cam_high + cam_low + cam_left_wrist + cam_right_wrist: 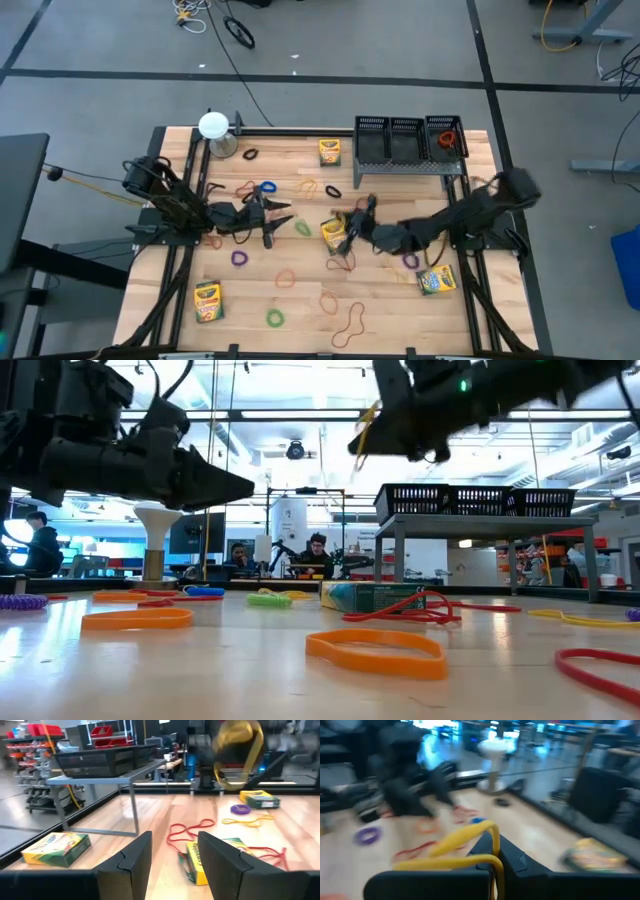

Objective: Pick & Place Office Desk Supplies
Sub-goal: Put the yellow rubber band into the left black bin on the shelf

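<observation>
At the left of the desk (180, 330), the left gripper (283, 215) is hovering with its jaws standing partly open and holding nothing. Thin rubber bands (283, 278) are lying scattered across the desk, with crayon boxes (207, 301) among them. Toward the middle, the right gripper (348, 240) is pinching a yellow rubber band (462, 837) with its jaws shut, lifted above a crayon box (332, 233) and a red band (190, 827). The band is looking light, soft and stretchy, likely to sag or snap free; taking hold across one strand seems best. The wire rack (405, 145) is standing at the far right. Printing on the boxes is showing, but I cannot read it.
</observation>
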`<action>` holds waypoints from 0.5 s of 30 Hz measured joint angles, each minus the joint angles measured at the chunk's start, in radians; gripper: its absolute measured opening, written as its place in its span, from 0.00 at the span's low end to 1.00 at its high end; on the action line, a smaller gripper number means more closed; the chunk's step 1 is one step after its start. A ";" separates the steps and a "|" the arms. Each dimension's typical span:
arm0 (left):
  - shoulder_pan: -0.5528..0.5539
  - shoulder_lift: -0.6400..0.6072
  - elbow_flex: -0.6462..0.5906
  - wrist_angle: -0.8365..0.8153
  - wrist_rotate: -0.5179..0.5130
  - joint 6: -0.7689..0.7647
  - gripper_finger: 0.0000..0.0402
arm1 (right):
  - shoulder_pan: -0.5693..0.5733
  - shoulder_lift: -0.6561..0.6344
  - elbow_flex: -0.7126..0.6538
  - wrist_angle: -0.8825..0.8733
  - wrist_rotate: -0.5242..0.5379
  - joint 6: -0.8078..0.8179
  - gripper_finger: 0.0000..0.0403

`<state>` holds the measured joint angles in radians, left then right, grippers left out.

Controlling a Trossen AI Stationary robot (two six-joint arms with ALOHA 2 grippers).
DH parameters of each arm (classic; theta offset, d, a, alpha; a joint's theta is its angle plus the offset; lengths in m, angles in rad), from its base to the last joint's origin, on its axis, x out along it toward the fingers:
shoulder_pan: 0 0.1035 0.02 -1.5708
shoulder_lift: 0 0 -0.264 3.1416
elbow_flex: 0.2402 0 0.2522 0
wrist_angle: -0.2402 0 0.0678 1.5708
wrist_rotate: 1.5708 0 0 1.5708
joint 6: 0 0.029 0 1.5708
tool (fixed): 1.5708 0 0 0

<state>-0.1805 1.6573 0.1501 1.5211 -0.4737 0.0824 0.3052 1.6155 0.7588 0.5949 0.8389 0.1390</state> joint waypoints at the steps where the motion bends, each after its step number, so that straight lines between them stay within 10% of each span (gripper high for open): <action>1: 0.006 0.000 0.005 -0.012 0.003 -0.004 0.41 | -0.016 -0.048 0.014 -0.072 0.011 0.001 0.01; 9: 0.025 0.000 0.031 -0.033 0.004 -0.015 0.41 | -0.287 -0.230 0.314 -0.800 0.030 0.099 0.01; 15: 0.024 0.001 0.033 -0.056 0.022 -0.039 0.41 | -0.579 -0.183 0.444 -1.063 -0.160 0.170 0.01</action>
<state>-0.1562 1.6581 0.1833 1.4650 -0.4517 0.0438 -0.2741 1.4324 1.2026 -0.4681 0.6787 0.3093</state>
